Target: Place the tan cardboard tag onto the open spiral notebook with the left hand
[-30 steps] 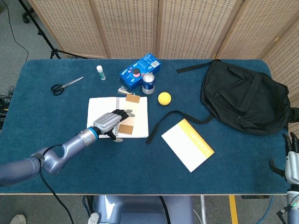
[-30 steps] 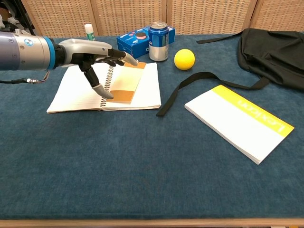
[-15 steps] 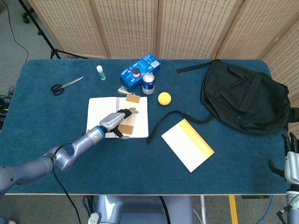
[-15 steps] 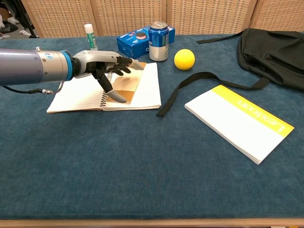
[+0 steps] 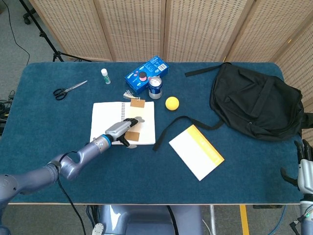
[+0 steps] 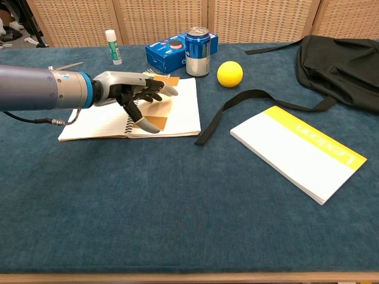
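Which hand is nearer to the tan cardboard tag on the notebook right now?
Left. The left hand is directly over the tan cardboard tag on the open spiral notebook; the right hand sits past the table's far right edge.

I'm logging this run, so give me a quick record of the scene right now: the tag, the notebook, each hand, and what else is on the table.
tag: tan cardboard tag lies on the right page
notebook: open spiral notebook, flat on the blue table
left hand: left hand over the notebook, fingers spread above the tag
right hand: right hand at the table's right edge, holding nothing
other items: scissors, soda can, yellow ball, black backpack
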Robot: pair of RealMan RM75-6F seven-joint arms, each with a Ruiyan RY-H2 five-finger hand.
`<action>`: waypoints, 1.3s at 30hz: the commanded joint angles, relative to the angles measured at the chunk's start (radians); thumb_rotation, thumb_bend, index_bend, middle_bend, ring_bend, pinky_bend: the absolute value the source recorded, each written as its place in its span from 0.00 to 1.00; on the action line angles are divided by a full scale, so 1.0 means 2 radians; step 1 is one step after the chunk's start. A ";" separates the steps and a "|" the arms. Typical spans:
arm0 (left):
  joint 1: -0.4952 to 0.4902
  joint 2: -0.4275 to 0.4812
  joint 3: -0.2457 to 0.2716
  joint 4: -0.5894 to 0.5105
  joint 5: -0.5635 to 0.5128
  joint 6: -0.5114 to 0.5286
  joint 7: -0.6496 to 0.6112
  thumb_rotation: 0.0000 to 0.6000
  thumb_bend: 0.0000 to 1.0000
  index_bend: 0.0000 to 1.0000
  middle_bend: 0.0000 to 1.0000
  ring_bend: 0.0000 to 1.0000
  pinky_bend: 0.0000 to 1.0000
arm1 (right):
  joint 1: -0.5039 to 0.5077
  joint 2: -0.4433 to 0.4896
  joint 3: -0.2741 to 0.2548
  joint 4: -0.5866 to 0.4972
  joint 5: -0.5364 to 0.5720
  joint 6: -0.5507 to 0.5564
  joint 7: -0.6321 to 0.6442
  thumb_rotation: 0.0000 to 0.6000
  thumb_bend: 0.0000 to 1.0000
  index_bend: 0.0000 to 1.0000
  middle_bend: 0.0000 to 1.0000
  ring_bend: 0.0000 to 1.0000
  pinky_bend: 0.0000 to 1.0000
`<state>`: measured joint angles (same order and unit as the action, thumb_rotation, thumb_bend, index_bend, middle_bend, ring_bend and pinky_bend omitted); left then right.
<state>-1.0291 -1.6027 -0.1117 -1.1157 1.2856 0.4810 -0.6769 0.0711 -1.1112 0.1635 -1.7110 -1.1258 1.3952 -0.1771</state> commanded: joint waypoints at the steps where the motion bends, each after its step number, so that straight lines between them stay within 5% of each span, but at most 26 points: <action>1: 0.005 0.002 -0.008 -0.012 -0.015 -0.001 0.008 1.00 0.22 0.00 0.00 0.00 0.00 | 0.000 0.001 0.000 -0.001 0.000 0.000 0.001 1.00 0.36 0.00 0.00 0.00 0.00; 23: 0.025 -0.008 -0.029 -0.091 -0.196 0.044 0.146 1.00 0.24 0.00 0.00 0.00 0.00 | -0.006 0.014 -0.004 -0.011 -0.011 0.000 0.022 1.00 0.36 0.00 0.00 0.00 0.00; 39: 0.042 -0.009 -0.045 -0.119 -0.262 0.088 0.204 1.00 0.24 0.00 0.00 0.00 0.00 | -0.010 0.024 -0.007 -0.019 -0.023 0.005 0.037 1.00 0.36 0.00 0.00 0.00 0.00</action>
<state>-0.9468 -1.6193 -0.1983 -1.3547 0.7632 0.6555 -0.2700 0.0519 -1.0645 0.1501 -1.7486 -1.1705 1.4039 -0.1043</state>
